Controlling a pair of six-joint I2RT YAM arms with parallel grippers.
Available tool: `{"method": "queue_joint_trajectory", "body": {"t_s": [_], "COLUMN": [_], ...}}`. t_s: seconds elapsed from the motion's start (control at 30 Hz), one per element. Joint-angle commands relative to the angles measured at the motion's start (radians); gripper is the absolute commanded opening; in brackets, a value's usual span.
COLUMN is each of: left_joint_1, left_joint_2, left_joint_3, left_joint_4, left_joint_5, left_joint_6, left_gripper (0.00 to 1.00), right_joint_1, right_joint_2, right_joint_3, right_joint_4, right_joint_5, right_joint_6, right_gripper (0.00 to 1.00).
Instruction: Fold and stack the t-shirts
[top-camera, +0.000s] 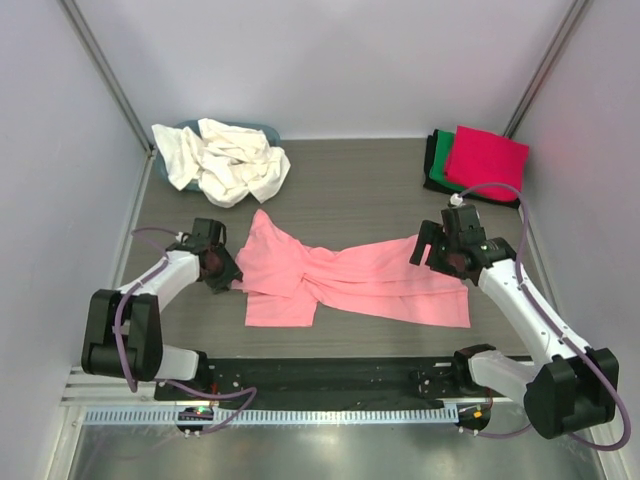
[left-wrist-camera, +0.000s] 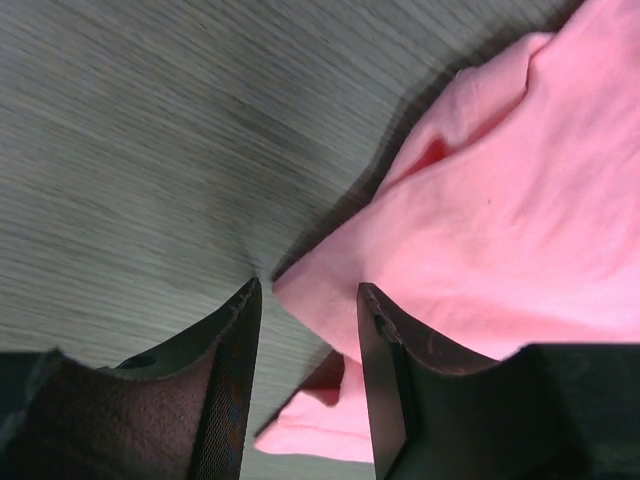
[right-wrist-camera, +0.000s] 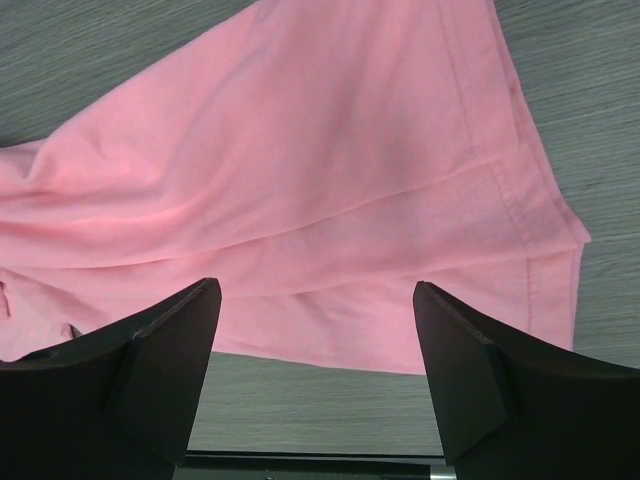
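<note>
The left gripper (top-camera: 226, 276) (left-wrist-camera: 308, 290) sits low at the left edge of the salmon-pink t-shirt (top-camera: 350, 280). Its jaws stand partly apart. In the left wrist view a pointed corner of the salmon-pink t-shirt (left-wrist-camera: 500, 230) reaches into the gap between the two dark fingers (left-wrist-camera: 235, 380). A strip of bare desk (left-wrist-camera: 120, 150) shows between the corner and the left finger, and the cloth is not pinched.

The right gripper (top-camera: 432, 256) (right-wrist-camera: 315, 335) is over the right end of the same shirt, with its jaws spread wide and nothing between them. Its wrist view looks down past both fingers (right-wrist-camera: 170, 350) onto smooth pink cloth (right-wrist-camera: 300, 170), with a hemmed edge running down the right side and grey desk (right-wrist-camera: 600, 80) beyond it.

From above, the salmon-pink t-shirt lies across the near middle of the grey wood-grain desk (top-camera: 360, 190), between the two grippers. It is spread out but twisted near its centre. The left half fans out into one flap toward the far side and one toward the near side. The right half stretches out as a broad band that ends in a fairly straight edge.

At the far left, close to the pink shirt, a crumpled heap of cream-white t-shirts (top-camera: 225, 160) spills over a teal-blue tub (top-camera: 258, 128), of which only the rim shows. At the far right corner a folded magenta-red t-shirt (top-camera: 487, 160) rests on top of a folded green t-shirt (top-camera: 440, 168).
</note>
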Motion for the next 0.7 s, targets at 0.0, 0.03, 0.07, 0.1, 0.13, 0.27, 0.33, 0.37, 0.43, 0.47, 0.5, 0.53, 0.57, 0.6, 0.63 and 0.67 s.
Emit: {"method": "queue_joint_trajectory", "body": {"t_s": [0.0,0.03,0.07,0.1,0.13,0.27,0.33,0.37,0.43,0.47,0.5,0.53,0.57,0.6,0.63,0.67], "left_joint_1": [-0.001,0.000,0.000,0.000,0.000,-0.001,-0.001,0.000,-0.001,0.000,0.000,0.000,0.000,-0.001,0.000,-0.001], "left_joint_2": [0.018,0.024,0.036,0.044,0.052,0.056,0.046,0.039,0.015,0.004,-0.011,-0.040,-0.059,-0.077,-0.117,-0.137], "left_joint_3": [-0.020,-0.025,-0.028,-0.037,-0.039,-0.034,-0.034,-0.034,-0.037,-0.042,-0.043,-0.046,-0.046,-0.043,-0.040,-0.030], "left_joint_4": [0.085,0.097,0.105,0.113,0.122,0.127,0.127,0.128,0.121,0.118,0.116,0.104,0.095,0.082,0.053,0.041], "left_joint_5": [-0.054,-0.062,-0.062,-0.062,-0.061,-0.060,-0.051,-0.047,-0.039,-0.038,-0.037,-0.037,-0.037,-0.036,-0.036,-0.037], "left_joint_6": [-0.024,-0.022,-0.024,-0.024,-0.027,-0.030,-0.030,-0.030,-0.032,-0.035,-0.035,-0.036,-0.039,-0.039,-0.041,-0.041], "left_gripper": [0.44,0.44,0.43,0.42,0.41,0.21,0.08,0.06,0.00,0.00,0.00,0.00,0.00,0.00,0.00,0.00], "right_joint_1": [-0.002,-0.001,-0.002,-0.002,-0.001,-0.001,-0.001,-0.002,-0.004,-0.004,-0.007,-0.019,-0.033,-0.046,-0.083,-0.100], "right_joint_2": [-0.039,-0.042,-0.042,-0.040,-0.039,-0.043,-0.053,-0.056,-0.062,-0.063,-0.062,-0.062,-0.060,-0.053,-0.045,-0.034], "right_joint_3": [-0.010,-0.018,-0.019,-0.022,-0.024,-0.024,-0.030,-0.033,-0.045,-0.050,-0.054,-0.067,-0.073,-0.080,-0.090,-0.093], "right_joint_4": [0.032,0.030,0.029,0.030,0.029,0.023,0.018,0.016,0.016,0.016,0.015,0.012,0.016,0.021,0.042,0.053], "right_joint_5": [-0.038,-0.037,-0.037,-0.037,-0.035,0.018,0.076,0.094,0.133,0.170,0.187,0.201,0.207,0.209,0.195,0.177], "right_joint_6": [0.010,0.010,0.009,0.009,0.010,0.046,0.079,0.089,0.121,0.131,0.147,0.164,0.171,0.173,0.170,0.161], "right_gripper": [0.84,0.84,0.83,0.83,0.83,0.83,0.83,0.83,0.83,0.83,0.83,0.82,0.81,0.79,0.78,0.76]}}
